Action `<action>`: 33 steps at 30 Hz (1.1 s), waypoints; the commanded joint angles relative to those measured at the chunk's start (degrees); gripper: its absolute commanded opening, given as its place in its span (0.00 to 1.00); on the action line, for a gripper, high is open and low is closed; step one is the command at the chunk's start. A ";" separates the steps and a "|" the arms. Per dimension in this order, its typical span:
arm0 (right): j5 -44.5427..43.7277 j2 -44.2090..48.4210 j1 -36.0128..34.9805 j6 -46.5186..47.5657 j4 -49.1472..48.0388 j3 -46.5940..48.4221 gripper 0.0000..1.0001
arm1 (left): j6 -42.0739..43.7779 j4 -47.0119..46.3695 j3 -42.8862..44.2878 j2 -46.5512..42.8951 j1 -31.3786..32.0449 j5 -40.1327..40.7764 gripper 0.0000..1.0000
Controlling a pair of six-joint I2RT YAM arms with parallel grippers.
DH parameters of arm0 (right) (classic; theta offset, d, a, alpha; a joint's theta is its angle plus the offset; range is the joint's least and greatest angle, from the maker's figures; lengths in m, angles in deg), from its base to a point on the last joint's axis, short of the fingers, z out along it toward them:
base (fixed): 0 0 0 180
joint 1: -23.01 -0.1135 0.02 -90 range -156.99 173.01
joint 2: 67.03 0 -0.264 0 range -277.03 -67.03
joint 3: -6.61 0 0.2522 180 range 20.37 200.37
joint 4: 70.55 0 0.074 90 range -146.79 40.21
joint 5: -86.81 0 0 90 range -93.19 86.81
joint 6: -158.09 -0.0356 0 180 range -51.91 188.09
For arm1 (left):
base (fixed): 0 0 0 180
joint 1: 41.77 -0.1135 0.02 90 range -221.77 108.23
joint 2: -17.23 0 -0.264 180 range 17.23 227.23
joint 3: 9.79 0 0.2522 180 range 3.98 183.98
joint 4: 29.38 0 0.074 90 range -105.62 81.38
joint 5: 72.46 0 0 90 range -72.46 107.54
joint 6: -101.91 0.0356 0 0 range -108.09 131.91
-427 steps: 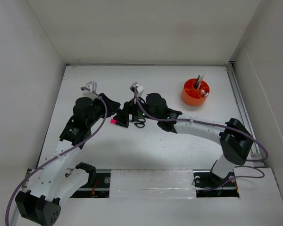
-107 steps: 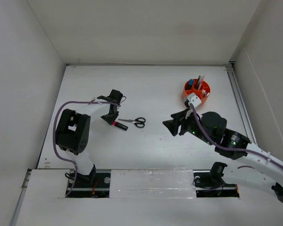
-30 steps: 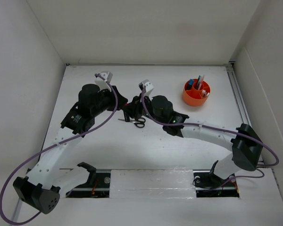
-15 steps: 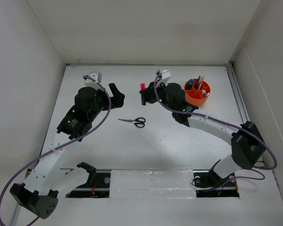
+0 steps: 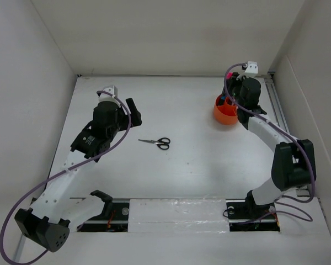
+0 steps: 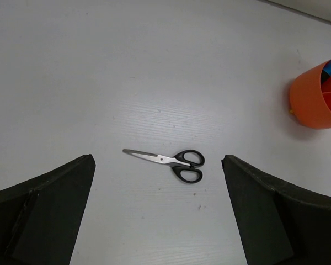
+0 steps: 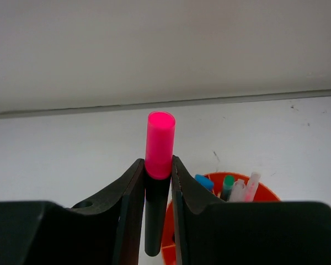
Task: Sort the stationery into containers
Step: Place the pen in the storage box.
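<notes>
Now, clamped upright in right gripper [image 7: 157,165]: smooth cylindrical black marker [image 7: 154,221], glossy pink cap, just above the round orange plastic pot [image 7: 265,194] bristling with pens [image 7: 238,190]. Left gripper [image 5: 133,112] spread wide, empty; steel-bladed, black-handled scissors [image 6: 174,161] flat just ahead on matte white table [image 6: 71,66].

1 scissors [image 5: 156,142], 1 orange pot [image 5: 224,117]

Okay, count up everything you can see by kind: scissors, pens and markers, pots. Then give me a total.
scissors, lying on the table: 1
orange pot: 1
pink-capped marker, held between the right fingers: 1
pens or markers standing in the pot, by the tips that show (blue, green, pale, pinkish): 4
Total: 7
</notes>
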 commanded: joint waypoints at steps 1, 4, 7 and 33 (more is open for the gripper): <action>0.27 -2.65 0.84 0.73 -5.56 3.54 0.00 | 1.06 -1.47 0.06 -1.30 -0.05 -2.26 1.00; -2.54 -4.32 1.36 2.39 -5.56 5.12 0.00 | 1.59 -1.47 0.06 -1.30 -0.05 -4.65 1.00; -1.41 -6.08 1.36 3.79 -6.09 6.52 0.00 | 1.59 -2.00 0.06 -1.30 -0.05 -5.26 1.00; -4.03 -15.48 0.31 1.26 -6.09 6.10 0.00 | 2.65 -3.05 -0.46 -1.30 -0.05 -8.60 1.00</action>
